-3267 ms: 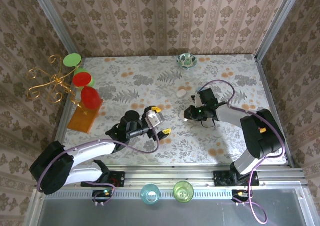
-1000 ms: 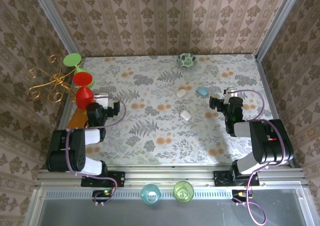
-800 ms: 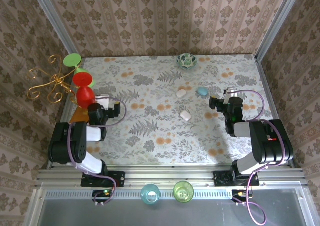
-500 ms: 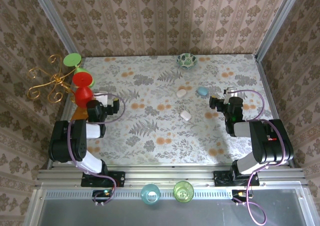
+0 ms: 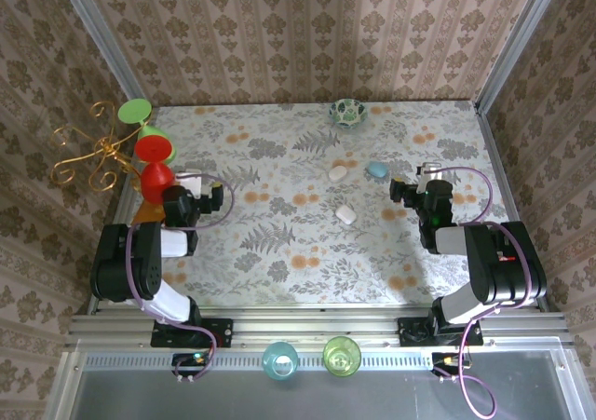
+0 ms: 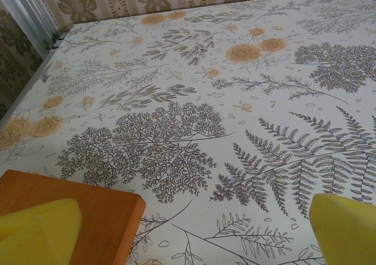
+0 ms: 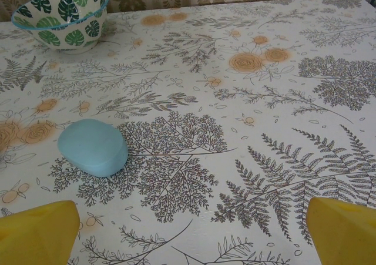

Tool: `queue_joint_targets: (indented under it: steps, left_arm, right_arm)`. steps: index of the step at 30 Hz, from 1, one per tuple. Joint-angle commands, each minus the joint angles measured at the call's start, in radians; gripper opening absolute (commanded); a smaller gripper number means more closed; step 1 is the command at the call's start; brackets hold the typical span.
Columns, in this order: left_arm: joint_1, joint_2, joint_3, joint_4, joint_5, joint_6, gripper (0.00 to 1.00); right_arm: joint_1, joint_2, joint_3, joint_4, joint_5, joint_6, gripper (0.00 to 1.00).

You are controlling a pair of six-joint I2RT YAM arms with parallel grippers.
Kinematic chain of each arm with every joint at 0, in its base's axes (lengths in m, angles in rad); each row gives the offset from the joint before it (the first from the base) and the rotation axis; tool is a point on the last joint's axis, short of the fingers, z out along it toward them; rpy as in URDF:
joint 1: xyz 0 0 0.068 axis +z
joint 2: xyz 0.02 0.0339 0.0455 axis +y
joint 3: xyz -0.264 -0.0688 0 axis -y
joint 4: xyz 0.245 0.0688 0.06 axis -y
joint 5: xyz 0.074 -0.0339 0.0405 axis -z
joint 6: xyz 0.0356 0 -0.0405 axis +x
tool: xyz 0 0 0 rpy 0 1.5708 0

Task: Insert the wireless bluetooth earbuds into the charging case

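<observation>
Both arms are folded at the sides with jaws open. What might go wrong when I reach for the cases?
1. The left gripper hangs close beside the orange wooden base of the gold stand; swinging out may knock it.
2. The pale blue case is smooth and rounded, so it may slip from the right gripper.
3. A white case lies near it; a reach could nudge that.

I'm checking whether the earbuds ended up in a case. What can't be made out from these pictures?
- Pale-blue case, right wrist view: opaque shell hides whatever is inside.
- The two white cases, top view: too small to tell seams or contents.
- Bowl, right wrist view: near wall hides its bottom.
- Wooden block, left wrist view: cut by the bottom edge, partly behind a yellow fingertip.
</observation>
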Motion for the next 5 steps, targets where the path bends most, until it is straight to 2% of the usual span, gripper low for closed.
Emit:
queue_joint_targets:
  steps: [1,5]
  left_arm:
    - [-0.003,0.003,0.015,-0.002,-0.009,-0.007,1.00]
    - [0.000,0.003,0.014,0.000,-0.006,-0.010,1.00]
  right_arm:
    - [-0.004,0.010,0.004,0.033,-0.012,-0.020,1.00]
    - [-0.004,0.007,-0.006,0.049,-0.014,-0.021,1.00]
